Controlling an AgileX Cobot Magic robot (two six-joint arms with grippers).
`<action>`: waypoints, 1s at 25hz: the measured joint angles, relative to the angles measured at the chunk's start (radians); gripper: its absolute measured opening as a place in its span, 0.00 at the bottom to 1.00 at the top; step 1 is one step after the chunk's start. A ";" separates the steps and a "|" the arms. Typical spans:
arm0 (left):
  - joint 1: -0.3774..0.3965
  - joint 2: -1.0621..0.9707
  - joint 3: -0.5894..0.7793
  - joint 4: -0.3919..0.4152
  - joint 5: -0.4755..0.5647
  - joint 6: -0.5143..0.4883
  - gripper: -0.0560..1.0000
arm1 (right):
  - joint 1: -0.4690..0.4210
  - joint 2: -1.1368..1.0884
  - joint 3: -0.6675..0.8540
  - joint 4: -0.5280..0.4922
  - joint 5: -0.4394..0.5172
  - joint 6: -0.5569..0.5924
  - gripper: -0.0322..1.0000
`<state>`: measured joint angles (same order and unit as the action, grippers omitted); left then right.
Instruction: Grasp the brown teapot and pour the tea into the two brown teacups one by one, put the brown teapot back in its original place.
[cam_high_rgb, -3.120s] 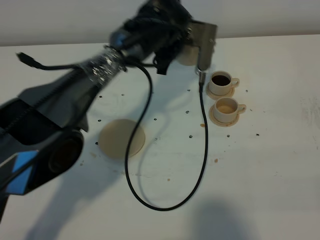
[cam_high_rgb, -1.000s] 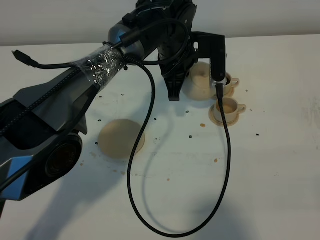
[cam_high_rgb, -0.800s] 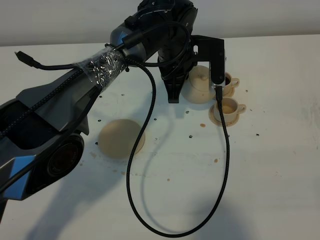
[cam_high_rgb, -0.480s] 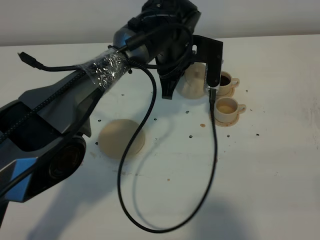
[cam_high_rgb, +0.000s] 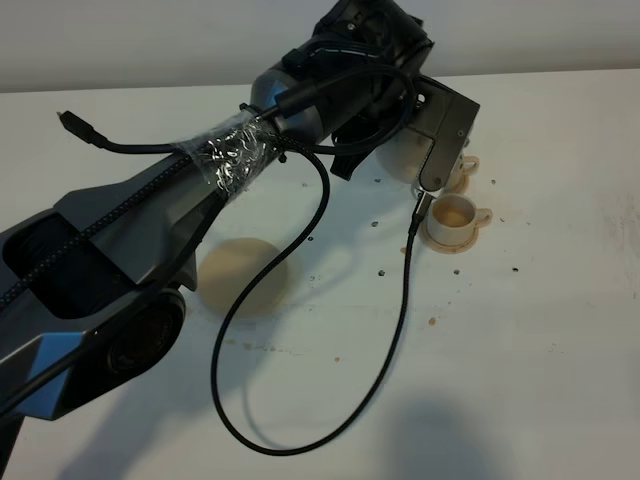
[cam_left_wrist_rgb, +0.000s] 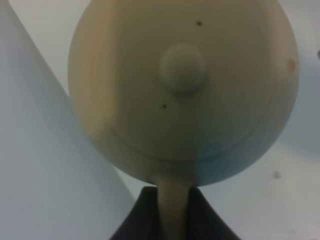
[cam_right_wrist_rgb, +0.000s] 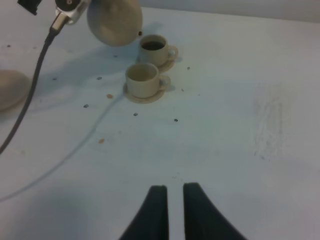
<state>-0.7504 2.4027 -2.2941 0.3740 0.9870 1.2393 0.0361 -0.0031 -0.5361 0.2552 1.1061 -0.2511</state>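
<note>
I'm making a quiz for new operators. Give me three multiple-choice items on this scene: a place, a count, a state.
1. Where is the teapot? A) on the big saucer B) held up beside the cups C) on a shelf
2. How many cups are there? A) one B) two C) three
3. The right end effector is: A) shut, empty B) gripping a cup C) gripping the teapot
Answers: 1 B, the left end effector holds it by the handle and the big saucer is bare. 2 B, one nearer, one farther. 3 A, its fingers are together with nothing between.
</note>
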 joint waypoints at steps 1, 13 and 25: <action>-0.005 0.000 0.000 0.007 -0.002 0.012 0.13 | 0.000 0.000 0.000 0.000 0.000 0.000 0.11; -0.018 0.014 0.044 0.077 -0.037 0.067 0.13 | 0.000 0.000 0.000 0.000 0.000 0.000 0.11; -0.072 0.014 0.060 0.214 -0.066 0.051 0.13 | 0.000 0.000 0.000 0.000 0.000 0.000 0.11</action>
<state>-0.8219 2.4169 -2.2339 0.5879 0.9206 1.2898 0.0361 -0.0031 -0.5361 0.2552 1.1061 -0.2511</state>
